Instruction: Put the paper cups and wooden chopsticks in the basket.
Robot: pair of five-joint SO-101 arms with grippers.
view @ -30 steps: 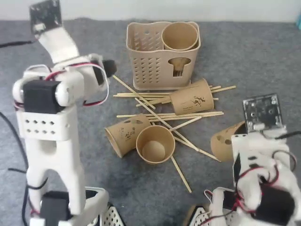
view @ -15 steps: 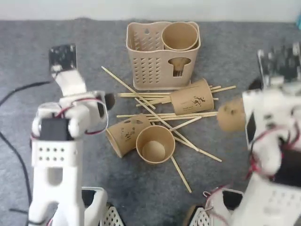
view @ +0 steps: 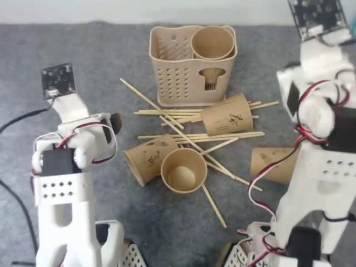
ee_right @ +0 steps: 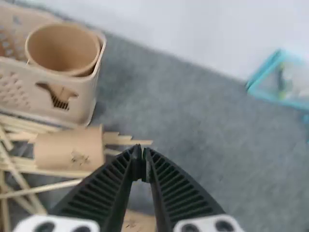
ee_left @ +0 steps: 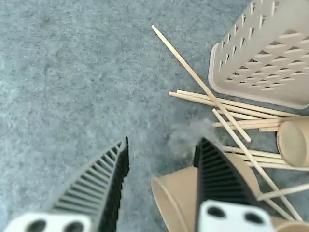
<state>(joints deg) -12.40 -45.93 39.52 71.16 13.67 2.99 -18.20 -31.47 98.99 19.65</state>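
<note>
Paper cups (view: pixel 183 169) first: how many are in the basket (view: pixel 172 72)?

— Only one upright cup (view: pixel 212 43), standing in the basket's right compartment at the far side of the counter (view: pixel 83 44). Four more are out. A sideways cup (view: pixel 227 114) lies on the sticks just near of the basket. Two are touching at the centre, one of them the tipped cup (view: pixel 147 160). A stray cup (view: pixel 272 164) lies to the right, beside an arm's base.

— And the wooden chopsticks (view: pixel 189 136)?

— All of them look to be loose, scattered across the counter from the basket's foot to the near cups. None shows inside the basket.

— What are the arms doing?

— The left pincer (ee_left: pixel 164 145) is spread and empty, low over the counter, with the tipped cup just beside one finger. The right pincer (ee_right: pixel 141 152) is pressed together on nothing, raised at the right above the sideways cup.

— So how far along is it?

— By my judgement it is barely begun, with one cup in and four cups and every stick left.
</note>
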